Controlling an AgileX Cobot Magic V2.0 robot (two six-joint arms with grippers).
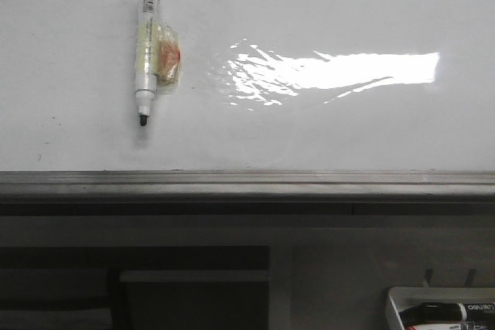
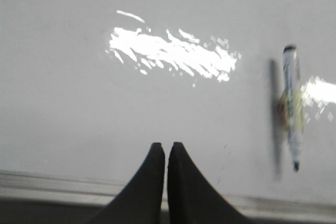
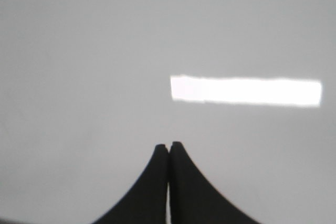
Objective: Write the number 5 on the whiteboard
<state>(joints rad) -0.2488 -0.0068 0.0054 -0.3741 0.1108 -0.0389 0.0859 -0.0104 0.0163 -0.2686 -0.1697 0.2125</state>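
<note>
Front view: the whiteboard is blank, with no number 5 drawn, so the writing looks not yet begun. A marker lies on it, uncapped tip toward the grey rail. Left wrist view: the left gripper has its fingers pressed together, empty, the marker well apart. Right wrist view: the right gripper is likewise closed on nothing above bare board.

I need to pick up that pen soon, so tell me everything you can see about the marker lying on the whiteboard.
The marker is a slim white pen with a black end cap, printed barrel and bare black tip, so it is uncapped. A band of yellowish clear tape with an orange patch wraps its middle. It lies on the left part of the whiteboard, tip toward the grey edge rail. Neither gripper touches it.
</note>
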